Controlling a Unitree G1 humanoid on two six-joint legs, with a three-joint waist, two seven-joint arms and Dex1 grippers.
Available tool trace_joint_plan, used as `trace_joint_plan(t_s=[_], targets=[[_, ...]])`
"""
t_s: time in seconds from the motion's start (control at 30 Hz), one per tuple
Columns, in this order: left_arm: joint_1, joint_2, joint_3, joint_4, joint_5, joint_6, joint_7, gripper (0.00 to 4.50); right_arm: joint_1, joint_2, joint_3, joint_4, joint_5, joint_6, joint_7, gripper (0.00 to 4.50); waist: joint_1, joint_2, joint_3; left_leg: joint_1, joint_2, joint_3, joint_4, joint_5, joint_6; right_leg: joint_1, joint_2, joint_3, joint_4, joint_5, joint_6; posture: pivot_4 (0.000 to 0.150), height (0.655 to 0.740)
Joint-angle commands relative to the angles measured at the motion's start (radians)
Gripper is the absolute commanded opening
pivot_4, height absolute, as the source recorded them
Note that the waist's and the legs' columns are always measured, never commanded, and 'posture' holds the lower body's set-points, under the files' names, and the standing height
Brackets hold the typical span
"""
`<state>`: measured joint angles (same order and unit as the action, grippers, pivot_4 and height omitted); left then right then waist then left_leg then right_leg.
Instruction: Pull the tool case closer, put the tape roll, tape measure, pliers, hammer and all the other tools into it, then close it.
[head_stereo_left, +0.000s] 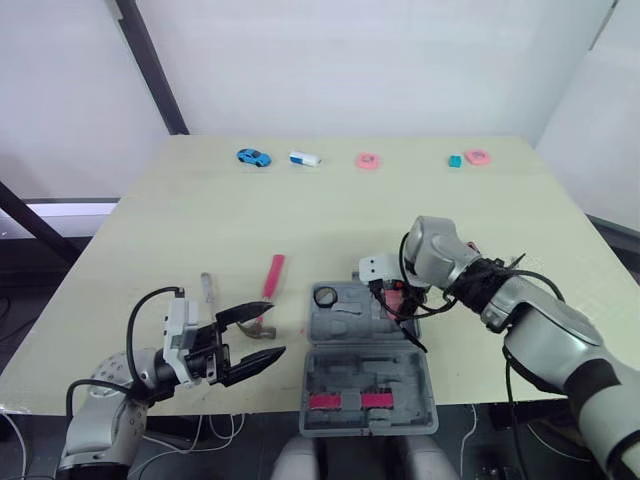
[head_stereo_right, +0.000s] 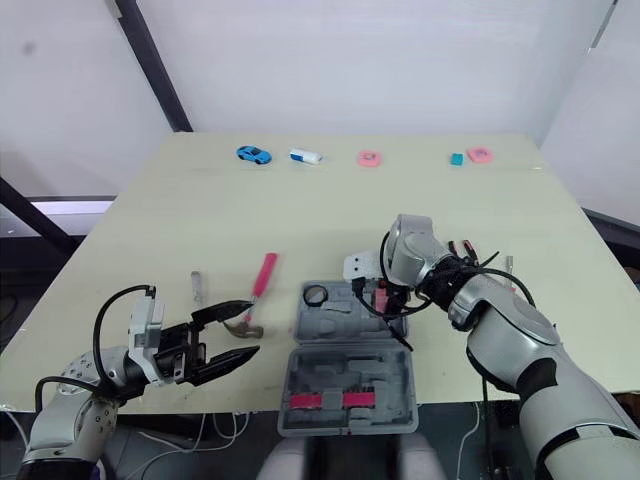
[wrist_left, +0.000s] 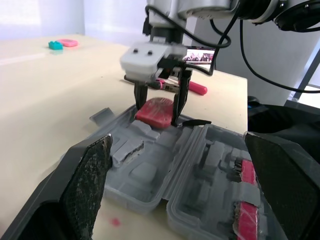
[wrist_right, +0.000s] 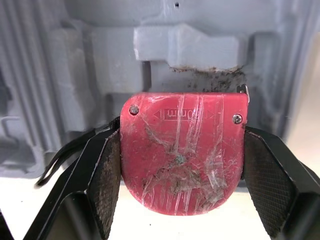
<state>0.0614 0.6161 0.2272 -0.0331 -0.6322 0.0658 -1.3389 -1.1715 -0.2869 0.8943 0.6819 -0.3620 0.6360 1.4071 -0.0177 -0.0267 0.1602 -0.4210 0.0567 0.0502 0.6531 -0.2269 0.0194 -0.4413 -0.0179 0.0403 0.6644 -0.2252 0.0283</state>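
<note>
Right gripper (wrist_right: 181, 182): both fingers clamped on opposite edges of the red tape measure (wrist_right: 182, 135), pointing down. Tape measure sits at the right end of the far half of the open grey tool case (head_stereo_left: 345, 375), over its rim; seated or not, cannot tell. Right forearm reaches in from the right, wrist bent downward. Black tape roll (head_stereo_left: 325, 295) lies in the case's far left corner. Left gripper (head_stereo_left: 274, 332): fingers spread wide, low by the table's (head_stereo_left: 200, 210) front edge, aimed at the case. Hammer (head_stereo_left: 272, 275) lies just left of the case, head near the left fingertips.
</note>
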Motion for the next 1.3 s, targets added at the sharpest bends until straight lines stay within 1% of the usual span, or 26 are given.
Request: trace_joint_plan(t_s=[0.03, 0.27, 0.33, 0.4, 0.47, 0.53, 0.67, 0.77, 0.83, 0.93, 1.03, 1.1, 1.2, 1.23, 1.27, 1.3], targets=[[0.009, -0.003, 0.01, -0.049, -0.02, 0.009, 0.016, 4.5, -0.03, 0.029, -0.036, 0.069, -0.02, -0.032, -0.035, 2.91, 0.0, 0.0, 0.0, 0.0, 0.0, 0.0, 0.0, 0.0, 0.0, 0.0, 0.0, 0.0, 0.0, 0.0, 0.0, 0.15, 0.74], [0.018, -0.004, 0.006, -0.078, -0.021, 0.027, 0.035, 4.5, -0.052, 0.081, -0.089, 0.141, -0.026, -0.071, -0.063, 2.91, -0.006, 0.0, 0.0, 0.0, 0.0, 0.0, 0.0, 0.0, 0.0, 0.0, 0.0, 0.0, 0.0, 0.0, 0.0, 0.15, 0.74], [0.017, -0.003, 0.005, -0.082, -0.023, 0.033, 0.038, 4.5, -0.051, 0.081, -0.098, 0.133, -0.023, -0.071, -0.047, 3.94, -0.012, 0.0, 0.0, 0.001, 0.0, 0.0, 0.0, 0.0, 0.0, 0.0, 0.0, 0.0, 0.0, 0.0, 0.0, 0.15, 0.74], [0.016, -0.001, 0.004, -0.084, -0.023, 0.037, 0.038, 4.5, -0.045, 0.078, -0.112, 0.115, -0.024, -0.067, -0.05, 4.42, -0.018, 0.0, 0.0, 0.001, 0.0, 0.0, 0.0, 0.0, 0.0, 0.0, 0.0, 0.0, 0.0, 0.0, 0.0, 0.15, 0.74], [0.015, -0.001, 0.004, -0.084, -0.022, 0.041, 0.038, 4.5, -0.035, 0.066, -0.126, 0.082, -0.026, -0.055, -0.055, 4.42, -0.022, 0.0, 0.0, 0.001, 0.0, 0.0, 0.0, 0.0, 0.0, 0.0, 0.0, 0.0, 0.001, 0.0, 0.0, 0.15, 0.74], [0.012, -0.002, 0.0, -0.094, -0.024, 0.051, 0.044, 4.5, -0.014, 0.033, -0.149, -0.002, -0.013, -0.024, -0.036, 4.42, -0.023, 0.0, 0.0, 0.0, 0.0, 0.0, 0.0, 0.0, 0.0, 0.0, 0.0, 0.0, 0.001, 0.0, 0.0, 0.15, 0.74], [0.013, -0.004, 0.0, -0.105, -0.024, 0.062, 0.047, 4.5, 0.05, -0.062, -0.207, -0.22, 0.004, 0.063, -0.021, 4.42, -0.02, 0.0, 0.0, 0.0, 0.0, -0.001, 0.0, 0.0, 0.0, 0.0, 0.0, 0.0, 0.0, 0.0, 0.0, 0.15, 0.74], [0.011, -0.003, -0.001, -0.112, -0.027, 0.07, 0.05, 4.5, 0.157, -0.125, -0.348, -0.433, 0.116, 0.113, -0.018, 4.42, -0.018, 0.0, 0.0, -0.001, 0.0, -0.001, 0.0, 0.0, 0.0, 0.0, 0.0, -0.001, 0.0, 0.0, 0.0, 0.15, 0.74], [0.01, -0.003, -0.001, -0.114, -0.028, 0.074, 0.051, 4.5, 0.233, -0.136, -0.452, -0.515, 0.195, 0.065, -0.055, 4.42, -0.019, 0.0, 0.0, -0.001, 0.0, -0.001, 0.0, 0.0, 0.0, 0.0, 0.0, -0.001, 0.0, 0.0, 0.0, 0.15, 0.74], [0.006, 0.0, 0.001, -0.112, -0.03, 0.079, 0.048, 4.5, 0.343, -0.128, -0.579, -0.559, 0.287, -0.072, -0.139, 4.42, -0.022, 0.0, 0.0, 0.0, 0.0, -0.002, 0.0, 0.0, 0.0, 0.001, 0.0, 0.0, 0.0, 0.0, 0.0, 0.15, 0.74], [0.002, 0.004, -0.001, -0.109, -0.033, 0.084, 0.041, 4.5, 0.416, -0.112, -0.649, -0.556, 0.344, -0.175, -0.217, 4.42, -0.023, 0.0, 0.0, 0.0, 0.0, -0.001, 0.0, 0.0, 0.0, 0.001, 0.001, 0.0, 0.0, 0.0, 0.001, 0.15, 0.74], [-0.002, 0.006, -0.003, -0.107, -0.034, 0.088, 0.039, 4.5, 0.456, -0.105, -0.663, -0.524, 0.353, -0.243, -0.262, 4.42, -0.023, -0.001, -0.001, 0.0, 0.0, -0.001, 0.0, 0.0, 0.0, 0.001, 0.001, 0.0, 0.0, 0.0, 0.001, 0.15, 0.74], [-0.009, 0.008, -0.005, -0.106, -0.036, 0.094, 0.037, 4.5, 0.497, -0.08, -0.696, -0.491, 0.39, -0.285, -0.311, 3.75, -0.022, -0.001, -0.001, 0.001, 0.0, -0.002, -0.001, 0.0, 0.0, 0.002, 0.001, 0.0, -0.001, 0.0, 0.001, 0.15, 0.74], [-0.01, 0.01, -0.006, -0.106, -0.036, 0.096, 0.034, 4.5, 0.513, -0.078, -0.696, -0.48, 0.393, -0.312, -0.321, 3.29, -0.022, -0.001, 0.0, 0.001, 0.0, -0.002, -0.001, 0.0, 0.0, 0.003, 0.001, 0.0, -0.001, 0.0, 0.001, 0.15, 0.74], [-0.011, 0.011, -0.006, -0.107, -0.036, 0.099, 0.032, 4.5, 0.528, -0.074, -0.699, -0.47, 0.395, -0.335, -0.335, 2.95, -0.022, -0.001, 0.0, 0.001, 0.0, -0.001, -0.001, 0.0, 0.0, 0.002, 0.001, 0.0, -0.001, 0.0, 0.001, 0.15, 0.74], [-0.011, 0.012, -0.006, -0.107, -0.036, 0.1, 0.029, 4.5, 0.537, -0.072, -0.698, -0.463, 0.397, -0.351, -0.345, 2.26, -0.022, -0.001, 0.0, 0.001, 0.0, -0.001, -0.001, 0.0, 0.0, 0.003, 0.001, 0.001, -0.001, 0.0, 0.001, 0.15, 0.74]])
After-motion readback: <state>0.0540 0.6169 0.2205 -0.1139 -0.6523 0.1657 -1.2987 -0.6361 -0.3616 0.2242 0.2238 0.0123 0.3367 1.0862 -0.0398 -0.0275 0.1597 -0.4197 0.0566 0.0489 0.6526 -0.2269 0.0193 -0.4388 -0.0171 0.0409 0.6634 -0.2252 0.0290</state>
